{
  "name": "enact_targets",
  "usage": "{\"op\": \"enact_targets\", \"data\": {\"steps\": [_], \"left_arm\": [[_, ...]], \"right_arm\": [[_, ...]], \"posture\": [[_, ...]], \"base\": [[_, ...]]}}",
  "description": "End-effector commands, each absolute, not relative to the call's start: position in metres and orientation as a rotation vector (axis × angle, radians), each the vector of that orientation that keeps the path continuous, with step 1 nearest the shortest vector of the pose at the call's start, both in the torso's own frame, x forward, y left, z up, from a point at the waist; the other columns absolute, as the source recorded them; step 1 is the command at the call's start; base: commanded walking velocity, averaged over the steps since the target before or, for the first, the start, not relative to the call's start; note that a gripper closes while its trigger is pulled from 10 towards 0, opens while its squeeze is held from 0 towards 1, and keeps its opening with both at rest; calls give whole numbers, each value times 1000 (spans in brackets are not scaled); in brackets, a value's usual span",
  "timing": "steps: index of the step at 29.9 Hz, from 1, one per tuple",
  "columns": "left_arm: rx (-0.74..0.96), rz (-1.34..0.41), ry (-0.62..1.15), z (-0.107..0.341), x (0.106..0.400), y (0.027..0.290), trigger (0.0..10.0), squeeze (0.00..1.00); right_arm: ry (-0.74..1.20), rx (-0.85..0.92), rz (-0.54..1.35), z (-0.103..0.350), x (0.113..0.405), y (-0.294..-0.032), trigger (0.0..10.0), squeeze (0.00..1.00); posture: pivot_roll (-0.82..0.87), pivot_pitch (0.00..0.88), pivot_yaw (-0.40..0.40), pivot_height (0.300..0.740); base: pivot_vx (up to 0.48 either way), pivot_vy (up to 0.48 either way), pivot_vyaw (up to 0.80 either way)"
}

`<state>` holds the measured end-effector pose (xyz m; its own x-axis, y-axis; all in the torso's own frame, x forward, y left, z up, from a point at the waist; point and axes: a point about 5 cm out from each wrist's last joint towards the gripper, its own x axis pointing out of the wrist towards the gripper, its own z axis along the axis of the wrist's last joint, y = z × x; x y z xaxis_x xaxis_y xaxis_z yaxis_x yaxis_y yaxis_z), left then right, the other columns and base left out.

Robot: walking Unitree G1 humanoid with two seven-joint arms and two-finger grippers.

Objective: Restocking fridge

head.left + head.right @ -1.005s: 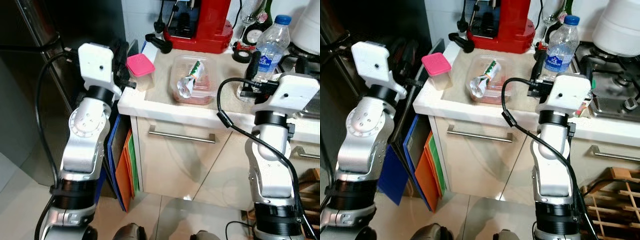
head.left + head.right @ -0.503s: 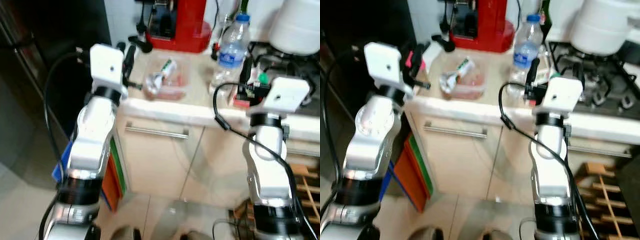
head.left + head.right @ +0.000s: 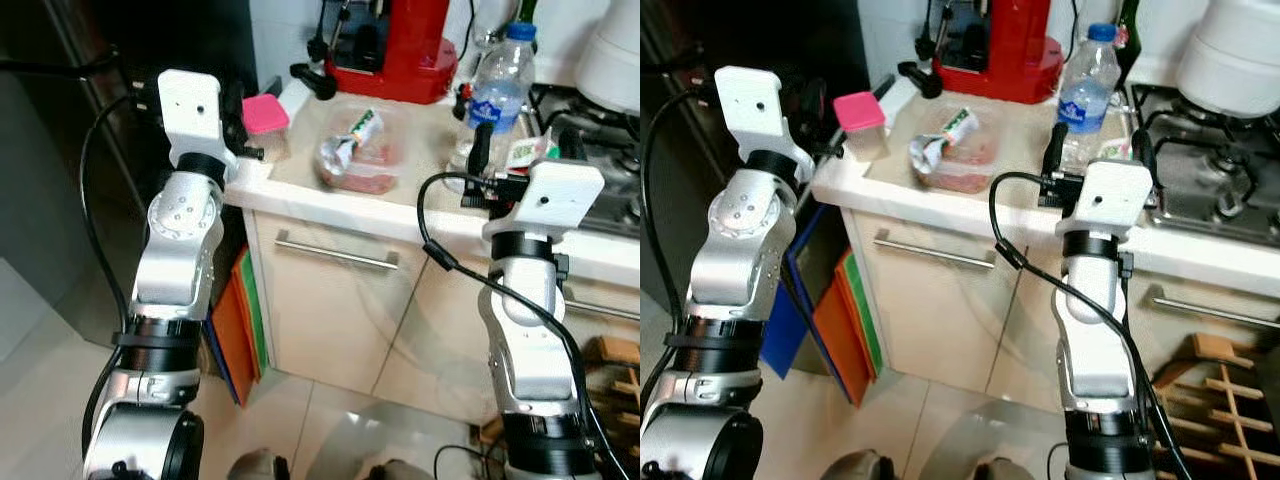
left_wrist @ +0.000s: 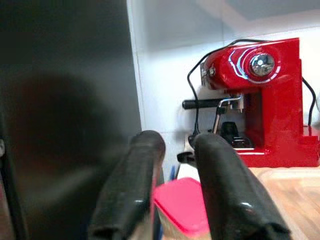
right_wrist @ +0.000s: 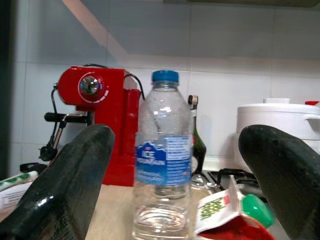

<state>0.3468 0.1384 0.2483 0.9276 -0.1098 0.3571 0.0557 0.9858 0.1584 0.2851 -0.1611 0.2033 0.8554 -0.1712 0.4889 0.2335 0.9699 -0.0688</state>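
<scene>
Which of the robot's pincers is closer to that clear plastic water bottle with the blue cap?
The right pincer: it is open, facing the clear plastic water bottle with the blue cap. The left pincer sits at the counter's left corner, by the pink-lidded tub.

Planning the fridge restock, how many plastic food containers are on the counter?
2: a pink-lidded tub at the counter's left corner, and a clear container of food before the red coffee machine. Others may be hidden.

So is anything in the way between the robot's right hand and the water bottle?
Nothing visible stands in the way. The right gripper is open and aimed straight at the water bottle, with bare counter between them. A small green-capped carton sits just off to the side, near one finger, so it could get nudged.
</scene>
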Motion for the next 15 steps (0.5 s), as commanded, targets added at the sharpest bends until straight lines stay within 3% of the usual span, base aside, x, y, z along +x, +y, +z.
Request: {"op": "enact_targets", "data": {"steps": [1,15], "left_arm": [[174,-126,-373,254,350,129,10000,1000],[185,-314,-290,250,367,89,10000,1000]], "right_arm": [[-495,-133,-208,203,286,-159,10000,0],[-485,-127,-191,200,288,-154,10000,0]], "posture": [[-26,0,7,703],[-31,0,3,703]], "base": [[0,0,0],[0,0,0]]}}
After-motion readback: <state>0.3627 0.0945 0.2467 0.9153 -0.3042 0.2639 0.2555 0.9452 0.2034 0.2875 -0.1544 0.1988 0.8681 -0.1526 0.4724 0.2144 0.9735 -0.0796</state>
